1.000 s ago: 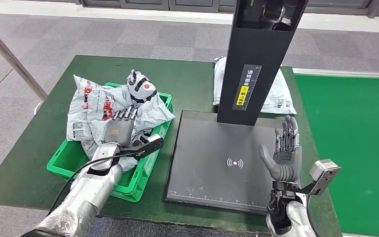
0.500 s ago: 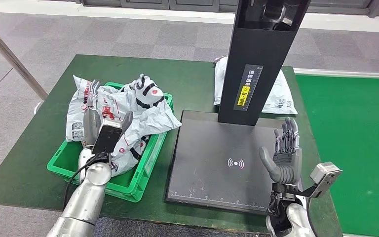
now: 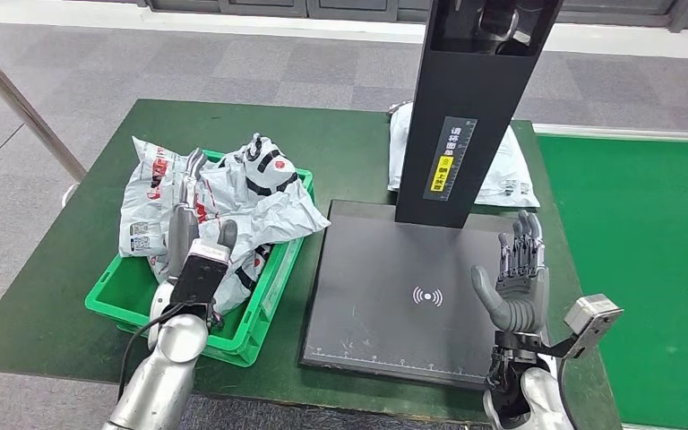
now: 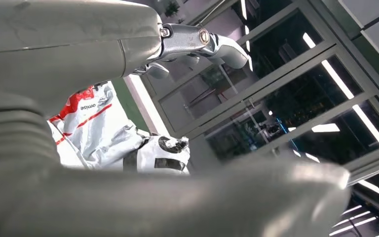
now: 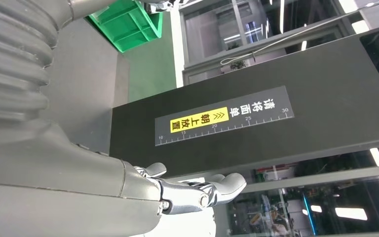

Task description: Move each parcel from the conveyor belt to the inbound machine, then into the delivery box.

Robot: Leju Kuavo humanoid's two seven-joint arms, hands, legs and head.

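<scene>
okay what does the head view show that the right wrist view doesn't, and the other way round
Only the head view shows the whole green table, the crumpled parcels piled in the crate, the green belt and the left hand raised over the pile.

Only the right wrist view shows glass partitions and ceiling lights behind the machine.

Both show the green crate, the black column's yellow label and the right hand, open and holding nothing.

Parcel-sorting workspace: scanner stand (image 3: 466, 116), conveyor (image 3: 645, 269), parcels (image 3: 233, 202).
</scene>
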